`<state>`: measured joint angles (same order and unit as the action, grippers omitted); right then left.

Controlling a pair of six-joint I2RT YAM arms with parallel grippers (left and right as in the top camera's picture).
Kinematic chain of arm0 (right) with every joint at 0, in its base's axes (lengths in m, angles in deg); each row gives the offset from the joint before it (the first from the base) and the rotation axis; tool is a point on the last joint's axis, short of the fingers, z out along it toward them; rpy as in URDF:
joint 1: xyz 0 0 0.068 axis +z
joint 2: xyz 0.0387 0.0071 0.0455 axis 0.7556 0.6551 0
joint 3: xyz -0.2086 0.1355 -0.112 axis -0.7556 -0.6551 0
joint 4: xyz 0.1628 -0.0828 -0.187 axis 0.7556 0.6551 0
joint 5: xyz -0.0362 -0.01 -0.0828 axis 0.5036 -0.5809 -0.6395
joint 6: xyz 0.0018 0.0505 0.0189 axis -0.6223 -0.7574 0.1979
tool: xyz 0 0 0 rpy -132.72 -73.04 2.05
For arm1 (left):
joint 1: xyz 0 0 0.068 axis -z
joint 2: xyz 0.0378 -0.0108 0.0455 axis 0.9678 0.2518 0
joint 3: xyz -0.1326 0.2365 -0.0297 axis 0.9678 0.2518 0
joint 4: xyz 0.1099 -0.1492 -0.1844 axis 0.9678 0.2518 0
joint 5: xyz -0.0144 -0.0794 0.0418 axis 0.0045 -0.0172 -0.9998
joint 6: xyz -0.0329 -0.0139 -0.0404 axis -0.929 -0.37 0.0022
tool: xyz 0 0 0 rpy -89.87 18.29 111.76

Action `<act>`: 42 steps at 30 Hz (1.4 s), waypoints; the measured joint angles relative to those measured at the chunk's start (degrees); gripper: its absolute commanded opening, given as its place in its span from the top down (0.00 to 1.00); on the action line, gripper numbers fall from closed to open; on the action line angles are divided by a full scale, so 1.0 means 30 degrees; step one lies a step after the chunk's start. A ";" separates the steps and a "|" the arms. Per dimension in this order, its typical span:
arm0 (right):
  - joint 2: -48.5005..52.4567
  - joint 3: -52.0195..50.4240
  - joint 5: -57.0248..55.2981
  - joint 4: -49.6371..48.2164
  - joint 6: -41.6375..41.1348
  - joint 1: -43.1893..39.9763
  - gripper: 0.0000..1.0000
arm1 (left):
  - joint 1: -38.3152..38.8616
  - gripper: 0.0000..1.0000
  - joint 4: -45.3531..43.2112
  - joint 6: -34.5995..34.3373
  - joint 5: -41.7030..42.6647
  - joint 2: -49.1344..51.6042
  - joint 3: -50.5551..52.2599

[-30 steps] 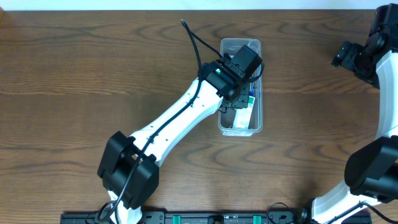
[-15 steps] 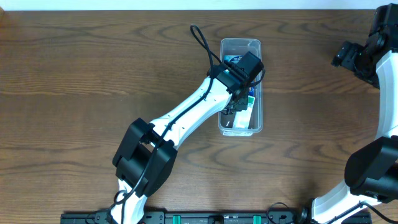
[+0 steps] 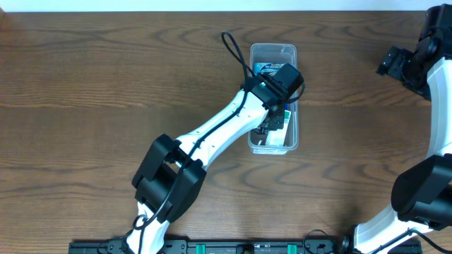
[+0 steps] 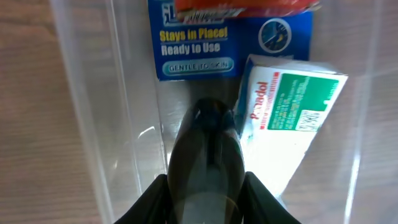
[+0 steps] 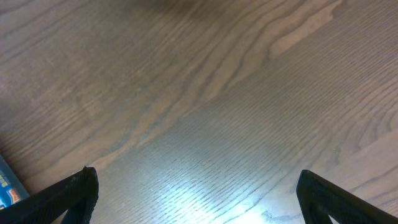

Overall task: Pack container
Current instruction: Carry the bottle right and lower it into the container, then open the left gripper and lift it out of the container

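The clear container (image 3: 274, 52) sits on the brown surface (image 3: 106, 85), toward its far side. The left jaws reach inside it, holding a dark bottle (image 4: 208, 155) beside a blue box (image 4: 186, 43) and a white and green box (image 4: 286, 106). The right jaws are wide, holding nothing.

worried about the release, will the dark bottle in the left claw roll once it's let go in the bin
The dark bottle looks rounded and glossy, so it could roll, or slip in the left claw. The container wall and the white and green box flank it, so probably not far.
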<state>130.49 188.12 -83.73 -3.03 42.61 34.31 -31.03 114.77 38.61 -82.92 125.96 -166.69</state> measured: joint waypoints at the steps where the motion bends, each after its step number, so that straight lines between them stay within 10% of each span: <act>1: 0.0000 0.0000 0.0000 0.0000 0.0000 0.0000 0.01 | 0.0000 0.72 0.0000 -0.0022 0.0000 0.0087 0.0000; 30: 0.0000 0.0007 0.0000 0.0000 0.0000 0.0000 0.01 | 0.0000 0.47 0.0000 0.0998 -0.0568 -0.0138 -0.1523; 42: 0.0000 0.0000 0.0000 0.0000 0.0007 0.0000 0.01 | 0.0000 0.32 0.2900 0.1523 -0.3767 -0.6470 -0.2266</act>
<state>130.49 188.12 -83.73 -3.03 42.64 34.31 -31.03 123.47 43.17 -94.22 106.55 -173.49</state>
